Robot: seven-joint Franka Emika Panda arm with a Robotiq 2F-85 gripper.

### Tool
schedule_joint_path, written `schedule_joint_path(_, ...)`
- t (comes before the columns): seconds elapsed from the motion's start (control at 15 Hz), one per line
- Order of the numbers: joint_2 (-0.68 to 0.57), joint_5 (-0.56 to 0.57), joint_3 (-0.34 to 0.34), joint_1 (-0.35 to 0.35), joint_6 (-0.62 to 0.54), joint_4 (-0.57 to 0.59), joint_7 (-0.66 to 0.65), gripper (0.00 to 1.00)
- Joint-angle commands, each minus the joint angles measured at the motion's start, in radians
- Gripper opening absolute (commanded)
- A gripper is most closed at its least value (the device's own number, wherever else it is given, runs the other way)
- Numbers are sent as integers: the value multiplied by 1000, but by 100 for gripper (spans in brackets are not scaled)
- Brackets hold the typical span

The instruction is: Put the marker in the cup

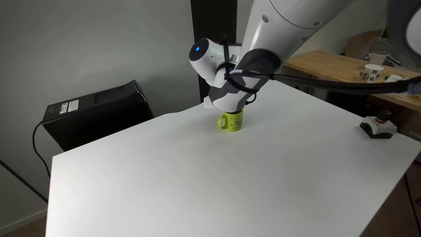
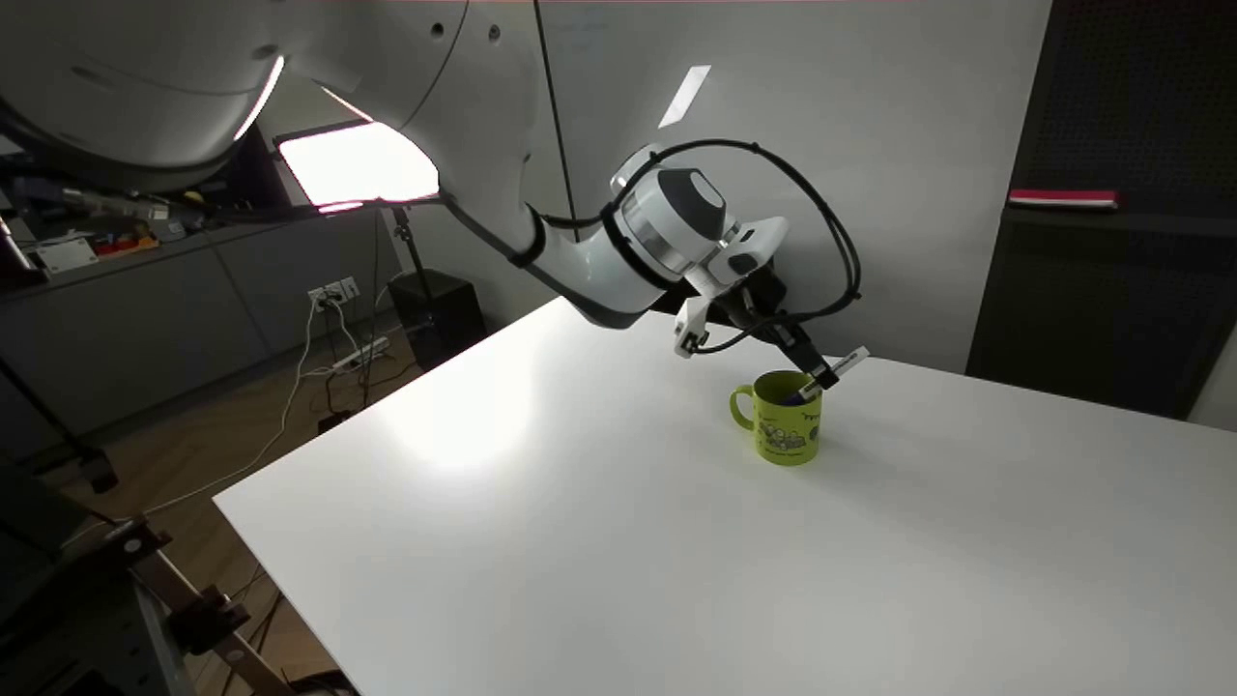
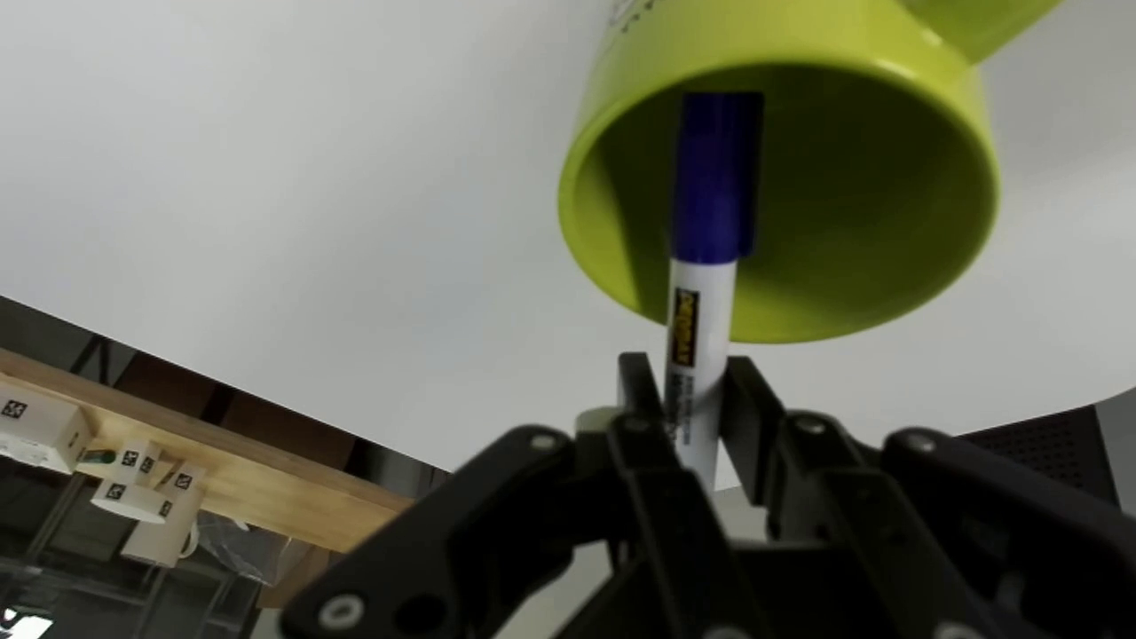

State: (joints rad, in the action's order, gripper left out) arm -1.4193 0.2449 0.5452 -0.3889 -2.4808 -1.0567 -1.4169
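Closest in the wrist view, the black two-fingered gripper (image 3: 694,382) pinches a slim round marker (image 3: 701,293), white in the barrel with dark lettering and capped in blue, one fingertip against each side. The marker slants downward, its blue cap inside the mouth of a squat, glossy yellow-green cup (image 3: 861,195) (whether the cap touches the inner wall, I cannot tell), while its barrel passes over the rim. In an exterior view the white end sticks out beyond the fingertips. In both exterior views the cup stands upright, its loop handle to one side and dark drawings printed on its outer wall, on a broad, smooth white table (image 1: 158,184). Above it reaches a jointed white-and-grey arm (image 1: 279,29) strapped with a thick black cable (image 2: 753,146); in an exterior view this arm hides the marker.

Near an edge of the same table sits a small white-and-black box (image 1: 378,127) with a black knob ringed in yellow. Past the table a boxy black case (image 1: 98,112) bears white labels, and a long wooden table (image 1: 322,65) carries a white cylinder (image 1: 374,69) with black square marks.

Beyond the arm glows a rectangular white lamp panel (image 2: 358,164), partly covered by it. Farthest back stand a smooth grey wall (image 2: 889,97) and a tall black panel (image 2: 1111,300), a flat red-and-white strip (image 2: 1063,198) showing against the panel.
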Motion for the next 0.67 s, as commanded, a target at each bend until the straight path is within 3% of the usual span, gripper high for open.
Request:
schedule_joint_path(0.0, -32, 2, 15, 9, 28, 58, -14, 55)
schedule_joint_path(0.4, -31, -2, 10, 11, 38, 58, -10, 96)
schedule_joint_path(0.53, -28, -5, -3, 18, 24, 58, 6, 100)
schedule_joint_path(0.6, 55, -6, -22, -55, 10, -70, -7, 100)
